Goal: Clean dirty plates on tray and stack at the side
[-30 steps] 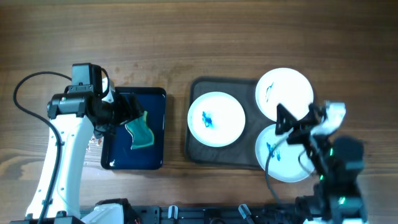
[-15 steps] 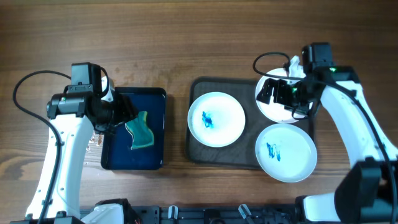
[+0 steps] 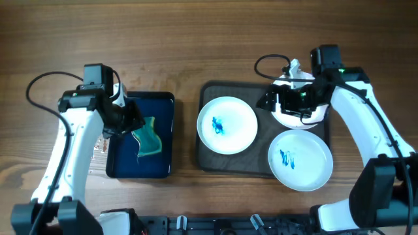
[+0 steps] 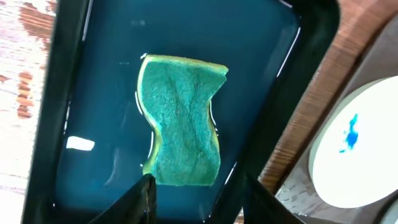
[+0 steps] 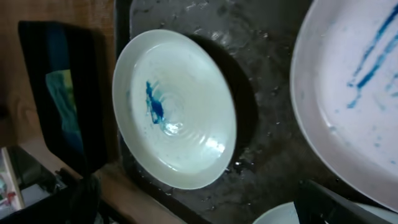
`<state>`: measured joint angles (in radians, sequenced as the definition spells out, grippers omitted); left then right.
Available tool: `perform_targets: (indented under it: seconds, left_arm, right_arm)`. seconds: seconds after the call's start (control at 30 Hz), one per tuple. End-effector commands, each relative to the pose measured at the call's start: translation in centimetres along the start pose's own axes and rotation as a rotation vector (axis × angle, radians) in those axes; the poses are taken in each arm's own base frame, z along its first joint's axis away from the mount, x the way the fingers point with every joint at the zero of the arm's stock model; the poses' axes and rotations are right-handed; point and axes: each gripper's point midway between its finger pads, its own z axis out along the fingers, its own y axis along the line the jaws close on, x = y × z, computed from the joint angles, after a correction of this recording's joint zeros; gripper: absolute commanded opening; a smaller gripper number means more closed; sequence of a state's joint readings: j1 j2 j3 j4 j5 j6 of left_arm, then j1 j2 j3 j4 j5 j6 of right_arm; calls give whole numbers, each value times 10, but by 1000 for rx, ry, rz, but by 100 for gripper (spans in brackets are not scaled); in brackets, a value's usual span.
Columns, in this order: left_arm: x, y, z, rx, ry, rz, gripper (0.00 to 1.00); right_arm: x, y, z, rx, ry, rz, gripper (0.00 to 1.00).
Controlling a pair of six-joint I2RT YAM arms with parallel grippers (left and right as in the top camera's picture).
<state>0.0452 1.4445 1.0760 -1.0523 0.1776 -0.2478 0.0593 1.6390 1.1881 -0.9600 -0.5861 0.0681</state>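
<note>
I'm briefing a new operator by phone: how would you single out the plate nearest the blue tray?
Find the large dark grey tray right of the table's middle. One plate lies alone in its left half. Unlike the upper right plate and lower right plate, both thinly streaked blue, it has one compact blue blot at its centre.

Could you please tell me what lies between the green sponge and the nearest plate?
In the overhead view, only the rim of the blue tray, a bare strip of wooden table and the rim of the grey tray separate the sponge from that plate.
</note>
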Motion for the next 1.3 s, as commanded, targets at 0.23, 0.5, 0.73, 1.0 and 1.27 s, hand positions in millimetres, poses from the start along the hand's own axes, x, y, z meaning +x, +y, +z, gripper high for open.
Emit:
perform_targets:
  seconds: [0.23, 0.5, 0.73, 1.0, 1.27]
  left_arm:
    - [-17, 16, 45, -156, 21, 25, 52]
    - [-13, 24, 57, -193, 64, 41, 56]
    - [0, 23, 89, -170, 185, 25, 57]
    - [16, -19, 97, -140, 196, 158, 59]
    - [19, -15, 83, -194, 171, 166, 55]
  right_arm:
    - [10, 34, 27, 70, 51, -190, 100]
    - [10, 35, 28, 69, 49, -194, 100]
    - [9, 35, 28, 69, 46, -196, 100]
    - [6, 36, 28, 66, 34, -203, 99]
    - [9, 35, 28, 69, 47, -196, 100]
